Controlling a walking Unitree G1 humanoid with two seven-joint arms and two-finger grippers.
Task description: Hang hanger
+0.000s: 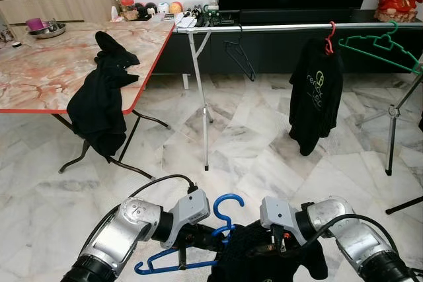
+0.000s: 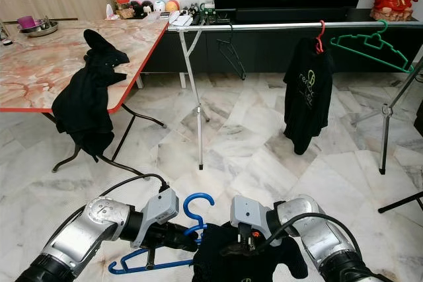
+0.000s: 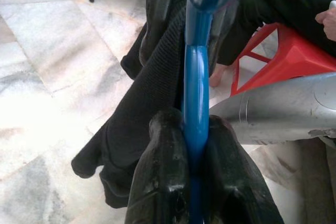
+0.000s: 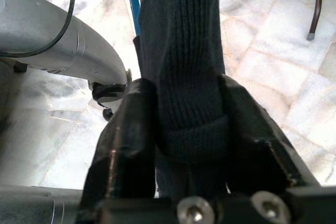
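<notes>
Left pincer [image 3: 195, 145]: clenched on the blue hanger [image 1: 225, 219], whose hook rises just above it. Right pincer [image 4: 190, 129]: clamped on a fold of the dark garment [image 2: 231, 259] draped on that hanger, just beside the left pincer. Clothes rail [image 1: 291, 27]: well ahead of both pincers, bearing a black shirt [image 1: 316, 94] on a red hanger [image 1: 329, 36].

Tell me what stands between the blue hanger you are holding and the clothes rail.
Nothing visible: bare marble floor lies between the blue hanger and the rail. Free rail space shows between the black hanger and the hung black shirt.
</notes>
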